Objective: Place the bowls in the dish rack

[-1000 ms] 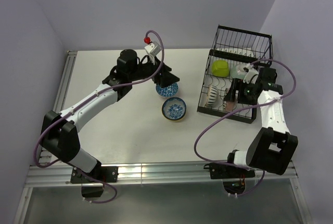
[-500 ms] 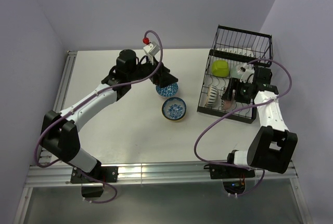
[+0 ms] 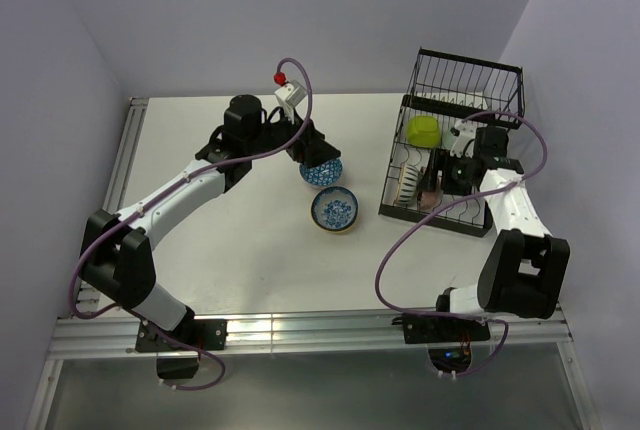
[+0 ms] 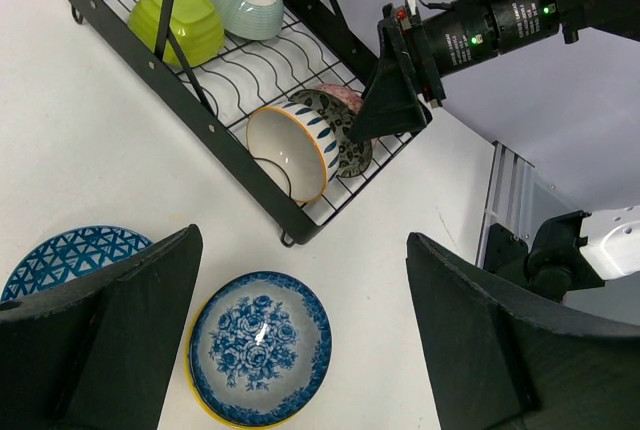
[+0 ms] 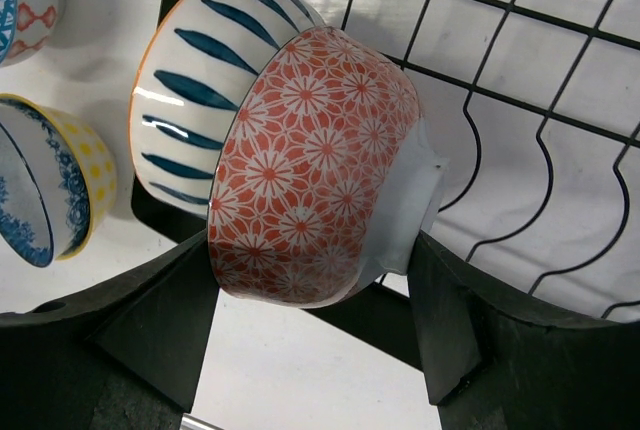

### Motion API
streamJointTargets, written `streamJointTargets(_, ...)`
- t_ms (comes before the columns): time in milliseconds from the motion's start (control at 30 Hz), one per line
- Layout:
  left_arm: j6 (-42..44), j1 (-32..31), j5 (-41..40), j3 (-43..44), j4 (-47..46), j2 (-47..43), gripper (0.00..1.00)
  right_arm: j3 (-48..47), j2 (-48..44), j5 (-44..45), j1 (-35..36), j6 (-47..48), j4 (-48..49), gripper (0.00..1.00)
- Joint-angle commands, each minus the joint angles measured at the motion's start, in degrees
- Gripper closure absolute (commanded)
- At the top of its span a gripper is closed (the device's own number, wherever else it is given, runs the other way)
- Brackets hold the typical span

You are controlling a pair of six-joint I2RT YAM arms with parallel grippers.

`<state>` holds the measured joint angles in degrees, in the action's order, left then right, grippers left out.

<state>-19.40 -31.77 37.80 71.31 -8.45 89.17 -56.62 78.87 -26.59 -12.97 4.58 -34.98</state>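
In the black wire dish rack (image 3: 435,218) my right gripper (image 5: 312,250) is shut on a red flower-patterned bowl (image 5: 310,160), one finger on its rim side and one on its foot. That bowl stands on edge against a blue-striped bowl (image 5: 190,100) in the slots. A lime-green bowl (image 4: 180,20) and a pale teal bowl (image 4: 247,0) sit at the rack's far end. My left gripper (image 4: 300,350) hangs open over the table. Under it lies a blue lattice bowl, with a blue floral bowl beside it.
The rack's tall basket end (image 3: 470,75) rises at the back right, near the wall. The two loose bowls lie on the white table just left of the rack's front rim (image 4: 182,100). The right arm (image 4: 490,25) reaches in over the rack.
The right wrist has moved a little down and to the left, bringing the red bowl closer to the striped one. The left arm has hardly moved.
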Motion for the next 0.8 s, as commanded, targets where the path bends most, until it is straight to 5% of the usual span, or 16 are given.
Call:
streamJointTargets(0, -0.12, 0.22, 0.96, 0.85, -0.25, -0.13, 0.11, -1.21, 0.58, 2.41, 1.45, -0.8, 2.73, 1.0)
streamJointTargets(167, 0.41, 0.3, 0.78, 0.76, 0.27, -0.13, 0.11, -1.74, 1.9, 4.0, 2.86, -2.11, 1.76, 0.88)
streamJointTargets(267, 1.11, 0.22, 0.7, 0.59, 0.8, -0.22, 0.11, -1.83, 1.99, 4.44, 3.04, -2.73, 1.41, 0.61)
streamJointTargets(300, 1.38, 0.3, 0.61, 0.41, 1.15, -0.48, 0.11, -1.91, 1.73, 4.53, 3.13, -2.91, 1.32, 0.43)
streamJointTargets(367, 2.52, 0.3, 0.52, 0.41, 1.76, -0.66, 0.1, -1.83, 1.29, 4.44, 3.13, -3.17, 1.23, 0.22)
streamJointTargets(567, 7.09, 1.27, 1.48, 0.15, 5.72, -0.84, 0.1, -2.44, 0.06, 3.91, 3.04, -3.26, -0.17, 0.15)
streamJointTargets(633, 9.1, 1.88, 4.38, 1.02, 8.26, -0.31, 0.1, -2.44, -1.0, 3.74, 3.04, -3.17, -0.52, 0.06)
streamJointTargets(767, 21.28, 2.94, 6.93, 1.99, 16.33, -0.05, 0.1, -3.41, -3.1, 2.77, 2.87, -3.26, -1.93, 0.04)
